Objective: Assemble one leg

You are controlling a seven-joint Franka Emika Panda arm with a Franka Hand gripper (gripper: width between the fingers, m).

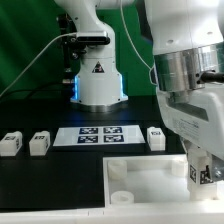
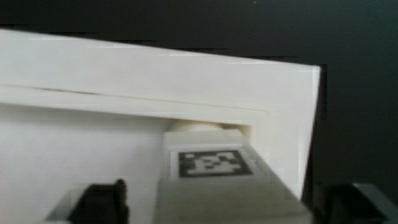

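A leg (image 2: 214, 160), a small white block with a black-and-white tag, stands upright in the near right corner of the white tabletop (image 2: 107, 70). My gripper (image 2: 231, 208) straddles it. One dark finger (image 2: 98, 205) shows a strip of tabletop between itself and the leg, and the other finger (image 2: 361, 203) lies close to the leg's side, but the jaws are closed on the leg. In the exterior view the gripper (image 1: 203, 176) hangs over the right end of the tabletop (image 1: 140, 172), with the tagged leg (image 1: 203, 172) between its fingers.
Two more legs (image 1: 11, 143) (image 1: 39, 143) lie on the exterior view's left, and a third (image 1: 156, 137) lies beyond the tabletop. The marker board (image 1: 97, 134) lies in the middle in front of the robot base (image 1: 98, 80). A round socket (image 1: 121, 197) shows at the tabletop's near corner.
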